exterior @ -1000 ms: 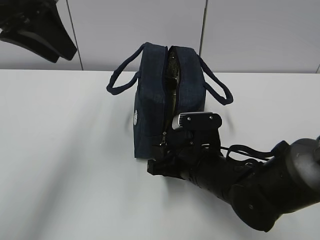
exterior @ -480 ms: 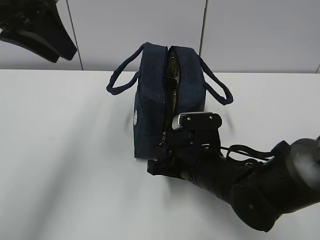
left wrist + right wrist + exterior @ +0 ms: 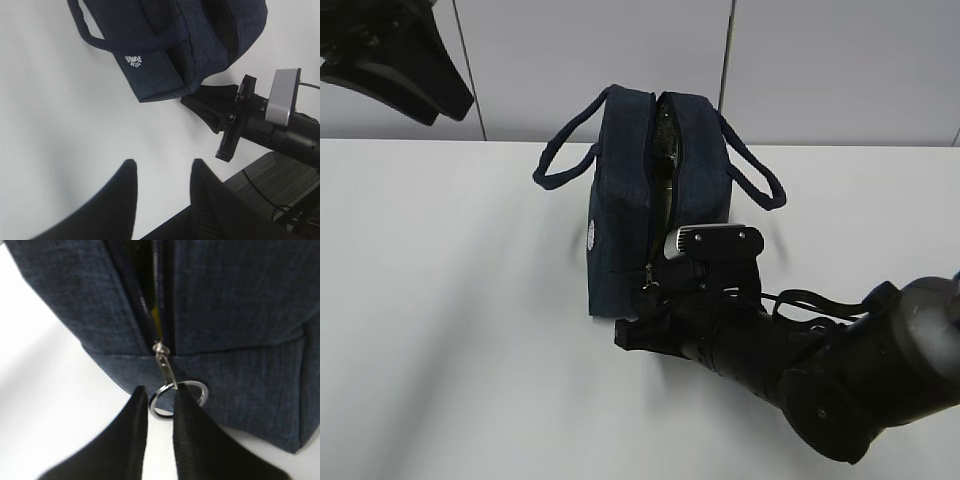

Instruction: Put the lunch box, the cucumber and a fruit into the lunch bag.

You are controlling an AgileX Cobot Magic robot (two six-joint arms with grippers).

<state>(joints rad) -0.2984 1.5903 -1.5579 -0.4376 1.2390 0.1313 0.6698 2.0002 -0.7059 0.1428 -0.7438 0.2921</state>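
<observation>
Zipping looks like the step in hand — the right claw (image 3: 160,405) is closing around the ring pull (image 3: 179,398) on the lunch bag (image 3: 655,190) standing on the bench (image 3: 450,330), not yet gripping, left claw (image 3: 162,175) open — next, a steady pull along the zipper.

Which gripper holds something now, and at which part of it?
The right gripper holds nothing yet; it is still closing on the metal ring pull of the lunch bag zipper. The left gripper holds nothing.
</observation>
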